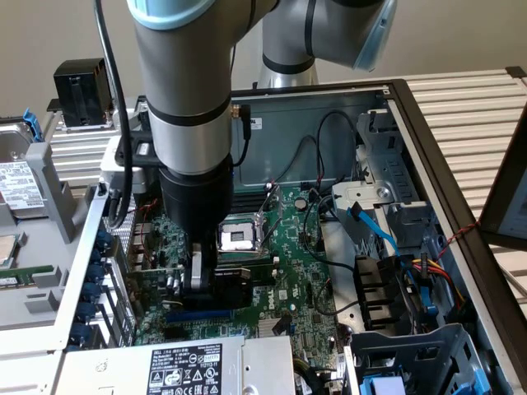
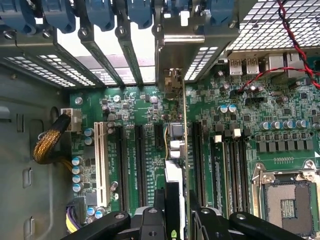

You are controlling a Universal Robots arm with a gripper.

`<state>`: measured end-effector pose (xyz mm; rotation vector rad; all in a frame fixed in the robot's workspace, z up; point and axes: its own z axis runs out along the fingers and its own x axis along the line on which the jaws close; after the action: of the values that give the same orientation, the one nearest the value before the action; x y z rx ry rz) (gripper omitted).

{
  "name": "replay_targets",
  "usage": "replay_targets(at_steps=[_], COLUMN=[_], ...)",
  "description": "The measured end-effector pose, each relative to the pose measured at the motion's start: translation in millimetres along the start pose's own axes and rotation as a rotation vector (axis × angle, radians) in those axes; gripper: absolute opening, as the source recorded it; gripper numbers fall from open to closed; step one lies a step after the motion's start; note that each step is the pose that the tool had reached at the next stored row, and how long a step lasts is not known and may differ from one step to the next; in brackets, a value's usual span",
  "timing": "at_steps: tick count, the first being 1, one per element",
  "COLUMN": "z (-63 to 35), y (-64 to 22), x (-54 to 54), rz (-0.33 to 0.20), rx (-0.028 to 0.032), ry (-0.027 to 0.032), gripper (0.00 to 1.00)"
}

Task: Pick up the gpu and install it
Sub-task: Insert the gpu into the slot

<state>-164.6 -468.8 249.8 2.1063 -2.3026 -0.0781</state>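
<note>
The robot arm (image 1: 189, 99) is reaching down into the open computer case (image 1: 436, 173). Its fingers (image 2: 150, 224) are squeezing the gpu (image 2: 175, 150) from both sides, holding it up on its thin edge. The gpu is hanging low over the big green board (image 1: 288, 271), among the long black slots (image 2: 140, 160), with its silver end pointing at the case's back wall. In the exterior view, the empty square socket (image 1: 239, 239) is sitting at 12 o'clock from the gpu.

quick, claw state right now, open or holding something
claw: closed, holding the gpu by its edge
</note>
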Motion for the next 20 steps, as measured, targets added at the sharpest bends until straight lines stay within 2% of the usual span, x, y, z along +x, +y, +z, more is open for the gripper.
replay_targets(at_steps=[2,4,15,20], z=[-0.1,0.0,0.0,0.0], y=[0.0,-0.3,-0.4,-0.2], x=[0.0,-0.1,-0.6,-2.6], rz=[-0.001,-0.001,-0.009,-0.015], rx=[-0.0022,-0.0093,-0.0098,-0.0093], ry=[0.0007,0.0026,0.0052,0.0125], gripper=[0.27,0.27,0.27,0.27])
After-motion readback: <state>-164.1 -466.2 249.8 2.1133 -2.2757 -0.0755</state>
